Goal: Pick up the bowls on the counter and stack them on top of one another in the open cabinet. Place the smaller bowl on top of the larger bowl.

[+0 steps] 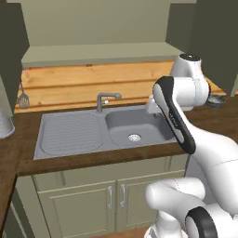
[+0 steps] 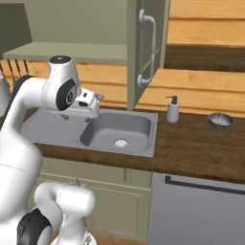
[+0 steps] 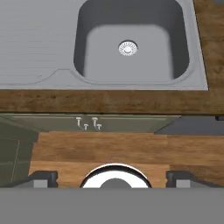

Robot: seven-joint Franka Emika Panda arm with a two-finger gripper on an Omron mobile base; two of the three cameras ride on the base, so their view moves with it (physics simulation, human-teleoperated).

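The gripper (image 3: 112, 178) hangs above the sink (image 2: 117, 129), and its two fingers (image 3: 41, 178) stand far apart with nothing between them. In the hand view they show at the bottom left and bottom right, and the sink basin with its round drain (image 3: 127, 48) lies beyond them, past the front edge of the counter (image 3: 109, 101). The arm (image 2: 28, 103) bends over the draining side of the sink.

The small bowl (image 2: 221, 120) sits on the counter well to the right of the sink, near the wall, well apart from the gripper. A white soap bottle (image 2: 172, 109) stands between the sink and this bowl, closer to the sink. In the left base view the bowl (image 1: 216, 100) shows just behind the arm's elbow, partly hidden by it.

The cabinet door (image 2: 146, 50) stands open above the counter, with its curved grey handle (image 2: 149, 48), and the pale shelf (image 2: 72, 52) runs to the left of it. The tap (image 1: 106, 99) rises behind the sink.
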